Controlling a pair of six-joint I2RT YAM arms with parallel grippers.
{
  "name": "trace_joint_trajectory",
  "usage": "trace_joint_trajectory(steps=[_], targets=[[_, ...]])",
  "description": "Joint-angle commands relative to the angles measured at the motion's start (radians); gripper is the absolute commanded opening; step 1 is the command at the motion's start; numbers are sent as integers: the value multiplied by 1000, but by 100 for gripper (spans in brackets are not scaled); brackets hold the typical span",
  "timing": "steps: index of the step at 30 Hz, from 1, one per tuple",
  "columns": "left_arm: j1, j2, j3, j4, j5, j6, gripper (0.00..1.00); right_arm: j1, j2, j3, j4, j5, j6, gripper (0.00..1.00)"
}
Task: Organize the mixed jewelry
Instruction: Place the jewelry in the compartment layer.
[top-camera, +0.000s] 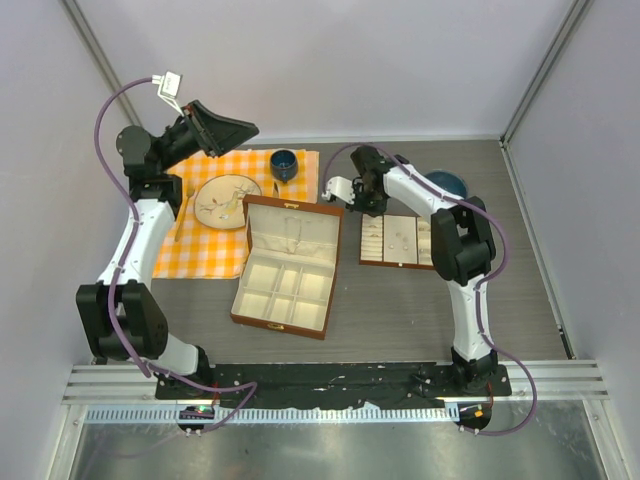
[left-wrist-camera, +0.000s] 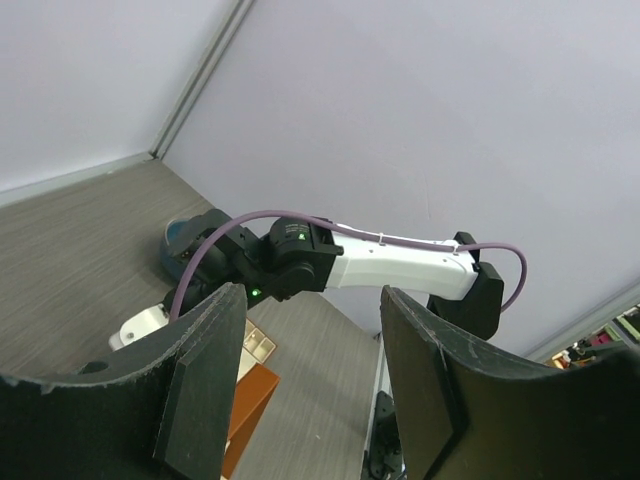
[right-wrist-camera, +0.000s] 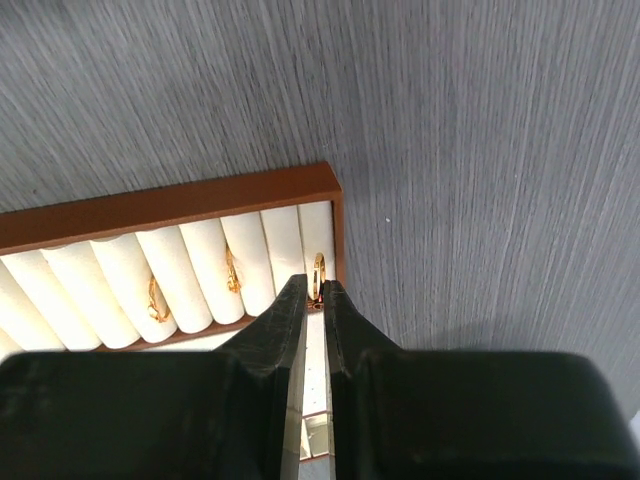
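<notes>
Grey wood-grain table (top-camera: 400, 310), pale walls (top-camera: 300, 60). Thin gold ring (right-wrist-camera: 319, 270) upright in end slot of ring tray (right-wrist-camera: 170, 205); right jaws narrow, apparently pinching it. Left jaws wide, empty.

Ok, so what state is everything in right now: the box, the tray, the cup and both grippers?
Jewelry box: lid open, compartments showing.
Ring tray: uncovered, a few rings in its slots.
Gold ring: upright in the tray's end slot.
Right gripper: shut on the gold ring.
Left gripper: open, empty, raised off the table.
Blue cup: upright.
</notes>
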Motion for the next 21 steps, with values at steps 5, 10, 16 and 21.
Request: trace_joint_trajectory(steps=[5, 10, 16, 21], targets=[[18, 9, -5, 84, 8, -34, 60, 17, 12, -13, 35, 32, -38, 1], [21, 18, -8, 105, 8, -55, 60, 18, 10, -19, 38, 34, -50, 1], [27, 20, -11, 127, 8, -72, 60, 18, 10, -39, 41, 69, -64, 1], [30, 18, -14, 130, 5, -74, 60, 18, 9, -57, 51, 75, -73, 1]])
